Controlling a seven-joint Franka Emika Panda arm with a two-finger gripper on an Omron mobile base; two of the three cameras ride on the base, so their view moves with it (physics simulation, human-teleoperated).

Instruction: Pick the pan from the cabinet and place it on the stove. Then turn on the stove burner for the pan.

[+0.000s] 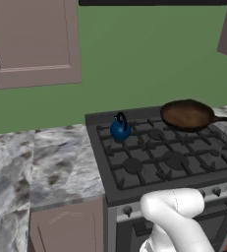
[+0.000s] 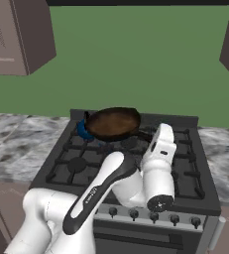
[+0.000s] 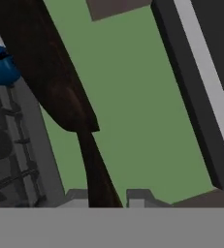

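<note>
So the hand is pinched nearly closed on the long thin handle of the shallow dark frying pan, brownish inside. It's over the back middle of the dark grey gas stove, whether touching the grates I can't tell. The small blue kettle sits at the back left.

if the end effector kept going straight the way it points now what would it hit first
Past the pan it already grips by the handle, probably the green wall behind the stove; depth is hard to judge.

A small blue kettle stands at the back left, beside a grey-marbled counter, seemingly bare.
</note>
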